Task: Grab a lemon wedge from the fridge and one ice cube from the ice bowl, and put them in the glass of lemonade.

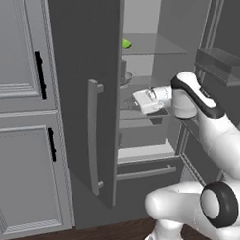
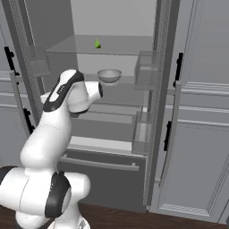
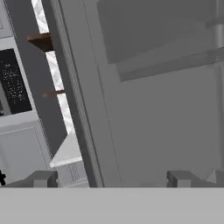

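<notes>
- The fridge (image 1: 79, 91) is standing with both doors swung open, its pale interior facing the robot; the left door's long bar handle (image 1: 93, 135) is hanging at the door's edge.
- The lemon wedge (image 2: 97, 44) is lying on the fridge's upper clear shelf (image 2: 125, 44), near that shelf's front edge, with bare shelf on either side of it.
- A grey bowl (image 2: 109, 75) is sitting on the shelf just under the wedge, well back from its front edge.
- The gripper (image 3: 111, 177) is in front of the shelves, turned toward the left door, at the bowl's level, below the wedge's shelf; its two finger tips (image 3: 43, 178) are standing wide apart with nothing between them.
- In the hand view, the fingers are pointing at the open left door's plain inner face, apart from it.
- The wrist (image 1: 152, 99) is sitting between the two open doors, with room to each side.
- The right door's bins (image 2: 144, 71) are jutting inward beside the shelves.
- Panelled cabinets (image 1: 19, 113) are flanking the fridge.
</notes>
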You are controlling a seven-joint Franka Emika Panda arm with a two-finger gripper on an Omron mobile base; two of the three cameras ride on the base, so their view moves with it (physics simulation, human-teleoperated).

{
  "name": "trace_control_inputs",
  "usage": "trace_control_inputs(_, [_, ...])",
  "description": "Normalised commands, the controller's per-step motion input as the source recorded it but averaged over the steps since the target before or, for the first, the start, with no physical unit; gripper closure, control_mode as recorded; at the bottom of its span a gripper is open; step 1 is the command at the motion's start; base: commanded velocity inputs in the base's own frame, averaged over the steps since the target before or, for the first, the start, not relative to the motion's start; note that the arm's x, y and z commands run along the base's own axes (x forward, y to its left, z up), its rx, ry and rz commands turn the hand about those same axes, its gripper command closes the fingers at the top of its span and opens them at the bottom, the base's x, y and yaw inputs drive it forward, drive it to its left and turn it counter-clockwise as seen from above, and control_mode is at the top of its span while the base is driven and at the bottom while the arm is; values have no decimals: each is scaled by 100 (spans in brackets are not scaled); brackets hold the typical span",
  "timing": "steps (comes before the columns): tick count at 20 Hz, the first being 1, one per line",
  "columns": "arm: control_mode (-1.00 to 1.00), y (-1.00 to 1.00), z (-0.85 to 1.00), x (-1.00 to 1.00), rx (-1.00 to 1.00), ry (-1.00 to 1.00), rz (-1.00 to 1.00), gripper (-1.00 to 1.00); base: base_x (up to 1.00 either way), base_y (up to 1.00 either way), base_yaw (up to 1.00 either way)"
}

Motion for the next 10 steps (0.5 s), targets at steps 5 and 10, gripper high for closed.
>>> trace_control_inputs(5, [-100, 75, -1, 3, 2, 0, 35, -100, 0, 0, 0])
trace_control_inputs(10, [-100, 88, 0, 1, 0, 0, 31, -100, 0, 0, 0])
